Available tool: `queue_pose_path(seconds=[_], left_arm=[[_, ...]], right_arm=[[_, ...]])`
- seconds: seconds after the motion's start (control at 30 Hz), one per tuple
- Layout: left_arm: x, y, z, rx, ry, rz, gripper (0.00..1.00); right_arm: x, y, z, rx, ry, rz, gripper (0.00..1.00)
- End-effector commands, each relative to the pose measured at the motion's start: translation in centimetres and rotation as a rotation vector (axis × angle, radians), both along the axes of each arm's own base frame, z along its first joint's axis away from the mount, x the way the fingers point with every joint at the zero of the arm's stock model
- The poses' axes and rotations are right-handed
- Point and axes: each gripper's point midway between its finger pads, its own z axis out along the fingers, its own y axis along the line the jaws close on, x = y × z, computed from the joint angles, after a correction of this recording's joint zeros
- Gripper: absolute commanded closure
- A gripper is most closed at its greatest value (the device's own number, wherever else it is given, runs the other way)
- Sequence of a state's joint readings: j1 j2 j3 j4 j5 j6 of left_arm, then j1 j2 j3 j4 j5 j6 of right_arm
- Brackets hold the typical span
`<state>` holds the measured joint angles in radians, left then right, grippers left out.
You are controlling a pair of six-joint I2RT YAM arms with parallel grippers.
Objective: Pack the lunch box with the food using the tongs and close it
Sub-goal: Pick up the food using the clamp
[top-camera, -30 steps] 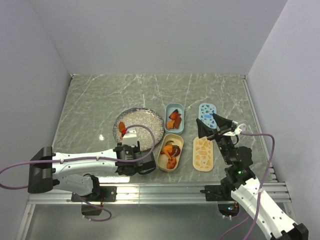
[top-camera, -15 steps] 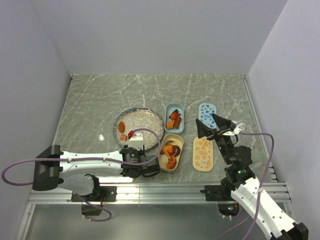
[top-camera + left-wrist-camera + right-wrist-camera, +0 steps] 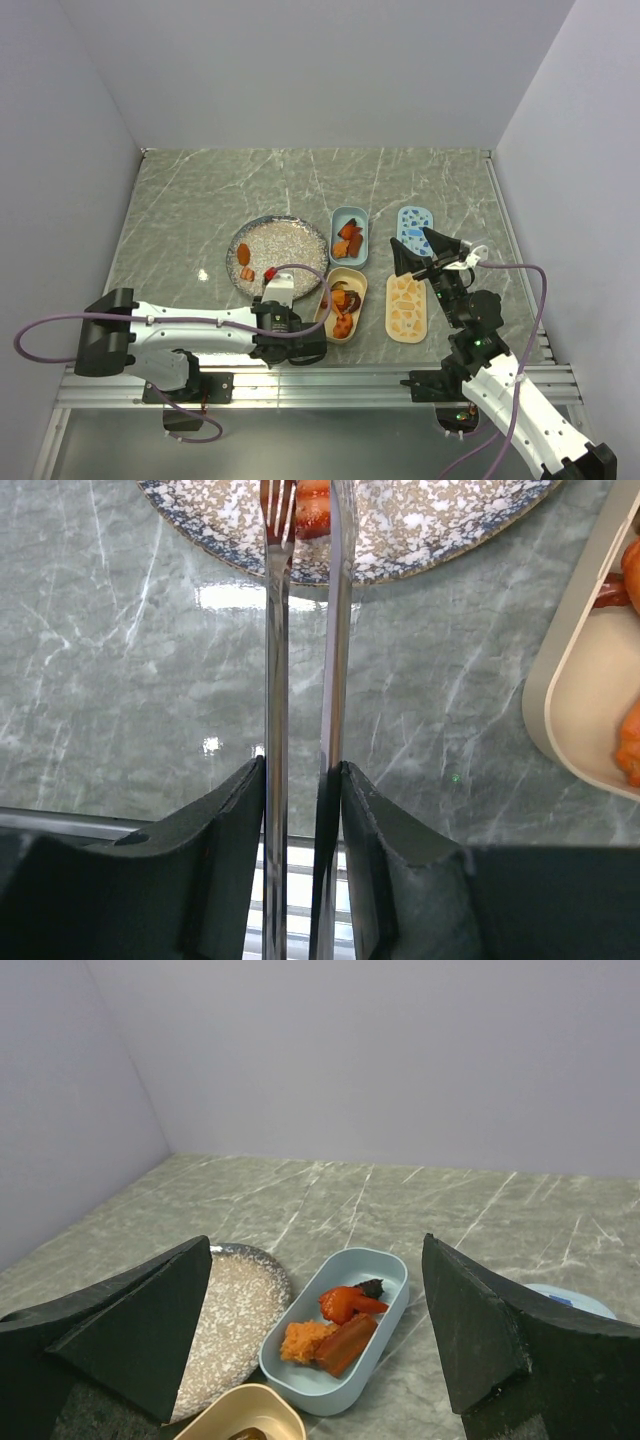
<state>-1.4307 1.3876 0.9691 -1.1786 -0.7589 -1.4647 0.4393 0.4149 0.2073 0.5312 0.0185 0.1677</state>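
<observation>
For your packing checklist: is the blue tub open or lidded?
Open: food shows uncovered inside the blue tub; a blue-patterned lid lies apart beside it.

From left lie plate [image 3: 290, 240], near tub [image 3: 360, 281] before far tub [image 3: 349, 211], then near lid [image 3: 407, 308] before far lid [image 3: 413, 220].

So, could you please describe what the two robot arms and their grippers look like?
The left arm and right arm both have white tubular links with black joint housings, and a purple cable loops along each. The left gripper has thick matte black fingers; the right gripper has broad, black, wedge-shaped fingers. No markings are legible.
</observation>
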Motion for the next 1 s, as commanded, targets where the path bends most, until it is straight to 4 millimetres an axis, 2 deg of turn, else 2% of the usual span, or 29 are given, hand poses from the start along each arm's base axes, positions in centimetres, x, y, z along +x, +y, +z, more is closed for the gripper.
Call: queue_pose_path(seconds=[0.0,0.2,0.4,0.63,0.8,0.83,0.93,0.97], left_arm=[[-0.1,-0.4,1.0,0.003,-0.004,0.006,0.6],[-0.2,0.1,0.9,0.028,0.004,0.012,0.62],[-0.2,0.3,1.0,0.04,0.002,0.014,0.69],[0.8,-0.6,2.9,0.012,-0.055,0.002,0.75],[2.4,-3.9,6.1,-0.021,-0.134,-0.08,0.74],[2.7,-5.5,7.3,-0.074,-0.153,-0.094,0.74],[3.6,-7.6,9.1,-0.079,-0.198,-0.167,0.74],[4.1,-9.1,10.4,-0.135,-0.222,-0.175,0.74]], right_arm=[[0.0,-0.2,1.3,0.026,-0.032,-0.005,0.07],[0.0,-0.3,1.3,0.028,-0.035,-0.008,0.08],[0.0,-0.2,1.3,0.028,-0.033,-0.006,0.07],[0.0,-0.3,1.3,0.03,-0.036,-0.006,0.07],[0.0,-0.5,1.3,0.038,-0.034,-0.016,0.07],[-0.1,-0.6,1.3,0.039,-0.037,-0.017,0.07],[0.0,-0.6,1.2,0.04,-0.032,-0.021,0.07],[0.0,-0.6,1.1,0.039,-0.03,-0.023,0.07]])
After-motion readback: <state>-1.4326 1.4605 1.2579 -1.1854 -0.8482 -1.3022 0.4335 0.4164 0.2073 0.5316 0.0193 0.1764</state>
